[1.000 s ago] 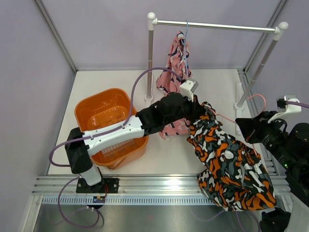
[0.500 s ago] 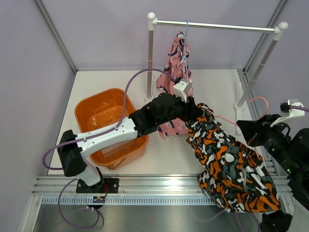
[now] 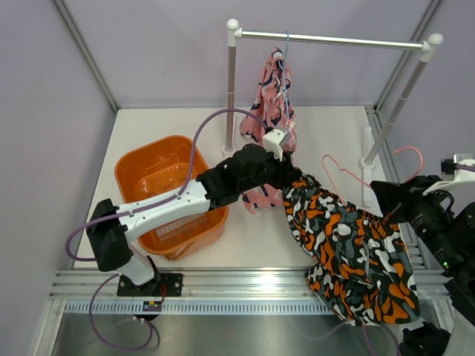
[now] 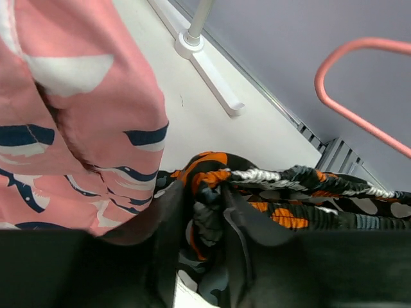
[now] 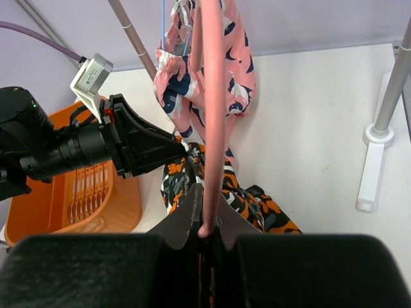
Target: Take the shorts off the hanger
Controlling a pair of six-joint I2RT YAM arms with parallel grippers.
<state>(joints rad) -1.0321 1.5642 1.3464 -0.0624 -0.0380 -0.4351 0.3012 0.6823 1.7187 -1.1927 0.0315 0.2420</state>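
The orange-black-white-grey camouflage shorts (image 3: 349, 245) drape from my left gripper (image 3: 291, 176) down toward the table's near right edge. In the left wrist view their bunched waistband (image 4: 270, 186) is between the fingers, and the left gripper (image 4: 204, 192) is closing on it. My right gripper (image 5: 207, 212) is shut on the thin pink hanger (image 5: 212, 96), one end of which stands apart from the camouflage fabric (image 3: 349, 174). The pink shorts with navy and white blotches (image 3: 271, 104) hang from a blue hanger (image 3: 284, 67) on the rail (image 3: 334, 39).
An orange basket (image 3: 167, 189) sits at the left under the left arm. The rail's two uprights stand on white feet (image 3: 369, 159) at the back. The purple cable (image 3: 211, 126) loops over the basket. Grey walls close in three sides.
One end of the pink hanger has slid out of the camouflage shorts. The left gripper has opened, is closing again on the waistband, and has drawn it slightly left.
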